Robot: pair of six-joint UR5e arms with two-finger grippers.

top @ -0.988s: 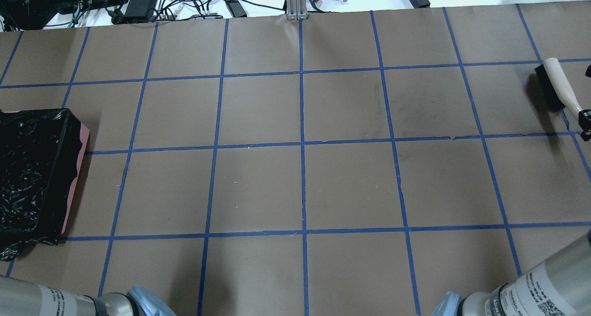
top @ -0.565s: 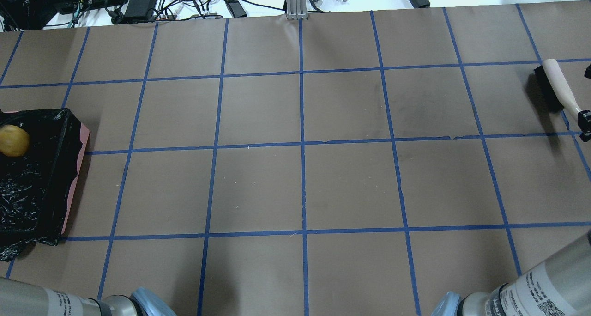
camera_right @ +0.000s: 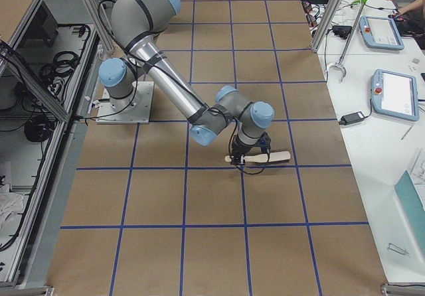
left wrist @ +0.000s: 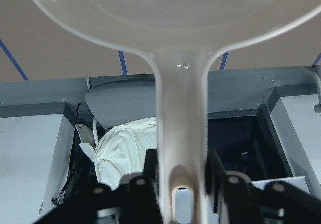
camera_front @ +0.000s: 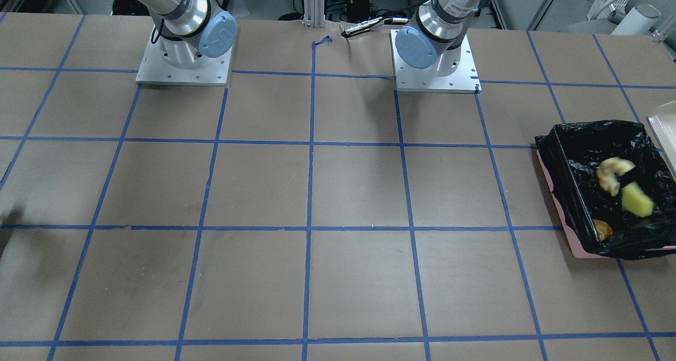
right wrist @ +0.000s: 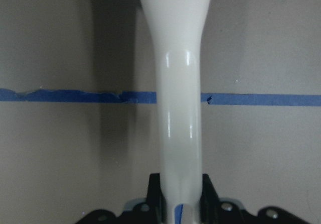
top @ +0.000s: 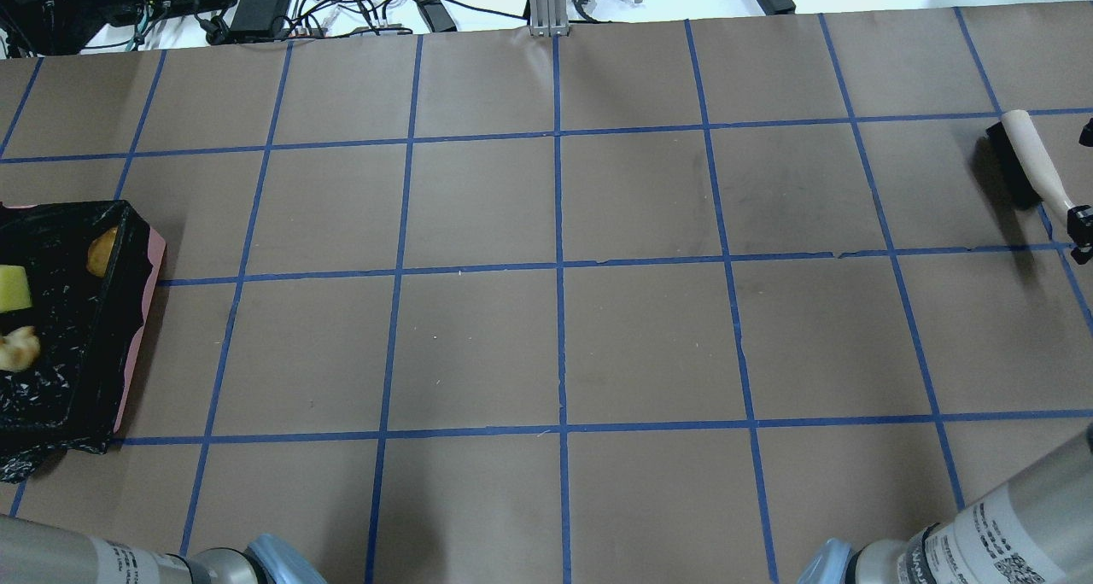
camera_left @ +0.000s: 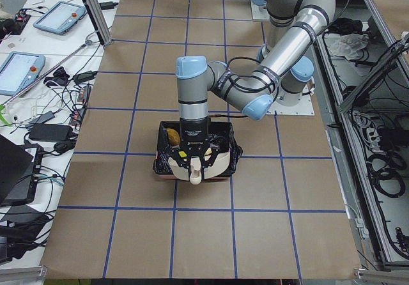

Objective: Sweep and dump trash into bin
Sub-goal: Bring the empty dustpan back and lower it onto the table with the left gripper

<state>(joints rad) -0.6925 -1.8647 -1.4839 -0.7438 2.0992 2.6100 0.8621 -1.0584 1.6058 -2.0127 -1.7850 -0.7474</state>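
The bin (top: 141,328) is a pink box with a black bag, at the table's left end; its rim also shows in the front-facing view (camera_front: 560,218). Inside lies the trash: a potato-like lump (top: 102,251) (camera_front: 602,229), a yellow sponge piece (top: 13,288) (camera_front: 636,200) and a croissant-like bread (top: 19,347) (camera_front: 612,173). My left gripper (left wrist: 181,184) is shut on the off-white dustpan's handle (left wrist: 180,108) and holds the pan (camera_left: 198,167) tipped over the bin. My right gripper (right wrist: 180,194) is shut on the cream handle of a black-bristled brush (top: 1020,161) at the table's right end.
Cables and power bricks (top: 256,3) lie past the table's far edge, beside an aluminium post (top: 546,3). Both arm bases (camera_front: 185,60) (camera_front: 435,60) are bolted near the robot's edge. Tablets (camera_left: 61,16) sit on a side bench.
The bin went from holding nothing visible to holding all three pieces: the lump dropped in first and rolled to the far corner, then sponge and bread landed. The brush barely shifted.
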